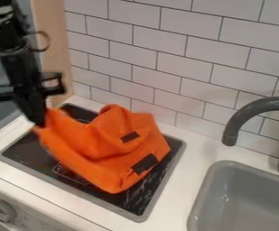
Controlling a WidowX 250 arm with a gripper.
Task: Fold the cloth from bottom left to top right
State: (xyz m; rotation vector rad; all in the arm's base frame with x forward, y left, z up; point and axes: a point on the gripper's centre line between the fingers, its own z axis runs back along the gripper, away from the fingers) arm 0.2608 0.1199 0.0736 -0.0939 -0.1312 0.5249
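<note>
The black gripper hangs down at the left, over the left part of the dark stove top, shut on the upper left corner of the orange cloth. That corner is lifted, and the cloth slopes down from it to the right. The rest lies bunched and creased on the stove top, with a raised fold at its upper middle. Two dark patches show on the cloth's right part. What lies under the cloth is hidden.
The black stove top has a grey rim. At the lower right is a grey sink, with a dark curved faucet above it. A white tiled wall stands behind. A knob sits on the front at lower left.
</note>
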